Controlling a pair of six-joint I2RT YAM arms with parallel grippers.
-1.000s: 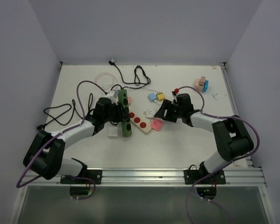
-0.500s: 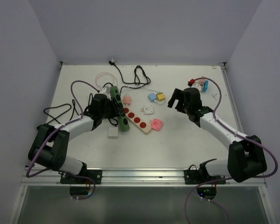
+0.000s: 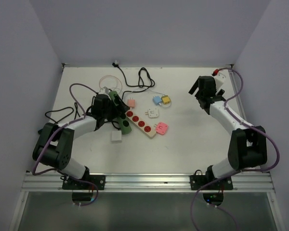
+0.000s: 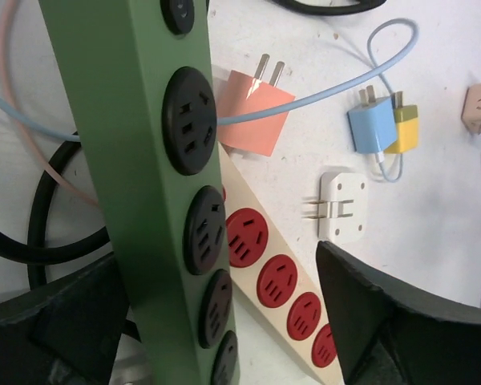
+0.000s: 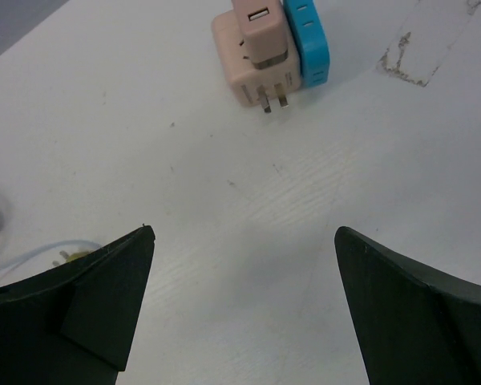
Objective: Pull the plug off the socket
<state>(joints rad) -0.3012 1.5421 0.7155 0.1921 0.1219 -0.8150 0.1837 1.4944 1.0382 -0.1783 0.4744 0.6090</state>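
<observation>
Left gripper (image 4: 208, 289): jaws just spread, green strip (image 4: 160, 160) loose between.
Right gripper (image 5: 244, 233): spread, empty, withdrawn far right of green strip.
Pink plug (image 3: 161, 127): seemingly unplugged; likely done.

The green power strip (image 4: 120, 120) is smooth matt plastic; the white table (image 5: 224, 208) is matt, faintly scuffed.

Reference item is the cream plastic power strip with red sockets (image 3: 141, 123). The green plastic power strip with black sockets (image 3: 119, 111) lies close against its far-left end, and the pink square plastic plug (image 3: 161, 127) lies just beside its near-right end. Behind it lie the white square plastic adapter (image 3: 152, 113) and the salmon plastic two-pin adapter (image 3: 131, 102); farther back-right sit the blue plastic charger (image 3: 157, 99) and the yellow plastic charger (image 3: 166, 99), side by side, while the small white plastic block (image 3: 117, 136) lies near-left.
</observation>
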